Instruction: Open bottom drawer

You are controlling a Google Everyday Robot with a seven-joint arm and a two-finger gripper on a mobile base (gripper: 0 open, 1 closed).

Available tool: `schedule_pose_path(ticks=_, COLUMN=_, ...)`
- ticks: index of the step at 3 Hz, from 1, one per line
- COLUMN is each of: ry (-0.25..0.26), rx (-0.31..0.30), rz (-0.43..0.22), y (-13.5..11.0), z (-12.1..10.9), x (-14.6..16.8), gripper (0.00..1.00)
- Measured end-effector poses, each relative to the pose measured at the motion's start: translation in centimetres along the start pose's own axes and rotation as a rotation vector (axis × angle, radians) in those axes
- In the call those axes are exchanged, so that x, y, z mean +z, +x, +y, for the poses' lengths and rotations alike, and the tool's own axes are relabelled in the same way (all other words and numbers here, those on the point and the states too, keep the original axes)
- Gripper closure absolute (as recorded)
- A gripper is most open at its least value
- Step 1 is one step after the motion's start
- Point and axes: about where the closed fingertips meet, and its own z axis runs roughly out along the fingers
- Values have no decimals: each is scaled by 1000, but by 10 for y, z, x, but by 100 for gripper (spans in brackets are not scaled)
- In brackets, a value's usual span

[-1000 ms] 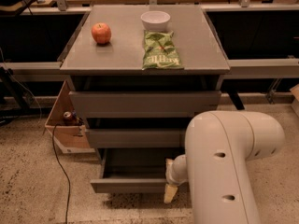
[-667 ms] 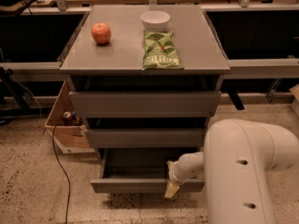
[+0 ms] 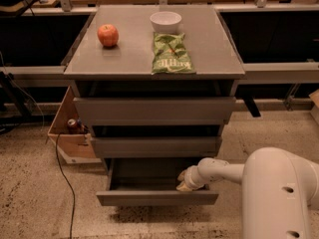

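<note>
Inside btm drawer point(image 3: 149, 198), hand point(image 3: 185, 181), flat grey front

Cream claw point(image 3: 187, 179) sits in the flat grey bottom drawer point(image 3: 157, 198), lower part hidden behind its front. Bulky white arm point(image 3: 279, 193) cut off at right and bottom edges.

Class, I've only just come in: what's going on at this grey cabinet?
The robot's white arm reaches in from the lower right, with its gripper inside the bottom drawer of the grey cabinet, just behind the drawer's front. That drawer stands out well past the two above it, so it is open. An apple, a white bowl and a green chip bag lie on top.
</note>
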Motion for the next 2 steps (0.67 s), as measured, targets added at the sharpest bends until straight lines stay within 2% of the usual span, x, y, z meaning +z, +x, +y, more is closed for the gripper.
schedule_pose_path(ticks=1, ry=22, rx=25, rz=-41, y=1, z=-25, x=17, gripper=86)
schedule_pose_path(ticks=2, ry=25, rx=49, rz=-58, y=2, z=-47, x=43, gripper=100)
